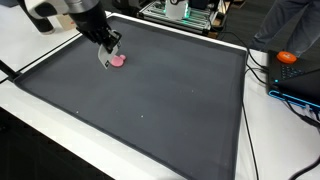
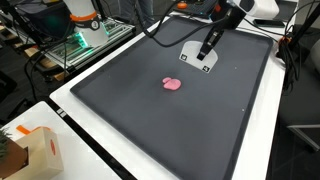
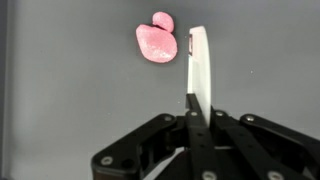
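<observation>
The gripper (image 3: 191, 108) has its fingers drawn together, clamped on a broad, flat white plate (image 3: 199, 62) that juts out past the fingertips; in the wrist view the plate shows edge-on, with its long axis running from 12 to 6 o'clock. The pink lump (image 3: 156, 42) lies on the dark mat (image 3: 70, 110) at about 11 o'clock from the fingertips and at 9 o'clock from the plate's far end; a narrow band of mat shows between lump and plate, so they are near but apart. The lump is a rounded body with a small knob at its 12 o'clock side, so its longer axis runs nearly parallel to the plate. In an exterior view the lump (image 2: 173, 84) sits at about 8 o'clock from the gripper (image 2: 207, 58), towards the middle of the mat (image 2: 200, 135); in an exterior view from another side the lump (image 1: 118, 60) peeps out just beside the gripper (image 1: 108, 56) at 4 o'clock. Whether the plate's lower edge touches the mat cannot be told.
</observation>
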{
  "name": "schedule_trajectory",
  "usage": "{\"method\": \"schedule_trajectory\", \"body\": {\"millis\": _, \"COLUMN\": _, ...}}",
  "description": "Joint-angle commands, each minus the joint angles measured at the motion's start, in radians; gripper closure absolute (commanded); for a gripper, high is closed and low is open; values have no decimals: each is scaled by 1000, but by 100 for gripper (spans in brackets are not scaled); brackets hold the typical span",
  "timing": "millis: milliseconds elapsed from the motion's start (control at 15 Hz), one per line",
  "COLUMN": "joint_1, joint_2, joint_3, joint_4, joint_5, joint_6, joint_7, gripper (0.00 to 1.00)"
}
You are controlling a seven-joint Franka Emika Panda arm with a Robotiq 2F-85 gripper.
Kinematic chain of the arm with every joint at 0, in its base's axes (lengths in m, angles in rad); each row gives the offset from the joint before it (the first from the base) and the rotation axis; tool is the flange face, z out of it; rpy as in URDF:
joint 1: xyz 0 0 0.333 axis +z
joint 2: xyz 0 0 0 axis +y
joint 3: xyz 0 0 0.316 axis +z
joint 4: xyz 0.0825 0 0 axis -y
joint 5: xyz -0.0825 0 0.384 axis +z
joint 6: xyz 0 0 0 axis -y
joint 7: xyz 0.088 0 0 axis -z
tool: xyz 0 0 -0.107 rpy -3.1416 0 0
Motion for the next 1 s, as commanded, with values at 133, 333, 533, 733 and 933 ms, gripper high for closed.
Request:
{"method": "schedule_trajectory", "body": {"millis": 133, "joint_1": -97, "joint_2": 113, "joint_3": 7, "joint_4": 200, "joint_5": 126, "joint_6": -150, "joint_7": -71, "gripper": 99}}
{"method": "schedule_trajectory", "body": {"millis": 333, "joint_1": -150, "joint_2": 153, "joint_3": 5, "joint_4": 271, "joint_5": 182, "joint_6": -199, "joint_7": -97, "gripper": 99}}
{"method": "schedule_trajectory", "body": {"millis": 533, "joint_1": -203, "joint_2": 180, "joint_3": 8, "joint_4": 313, "joint_5": 232, "joint_6": -224, "joint_7": -137, "gripper": 99}}
{"method": "schedule_trajectory", "body": {"millis": 733, "joint_1": -256, "joint_2": 201, "joint_3": 17, "joint_4": 344, "joint_5": 289, "joint_6": -249, "joint_7": -190, "gripper": 99}}
{"method": "schedule_trajectory", "body": {"millis": 933, "joint_1": -294, "joint_2": 214, "joint_3": 18, "joint_4": 359, "joint_5": 330, "joint_6": -254, "joint_7": -228, "gripper": 99}}
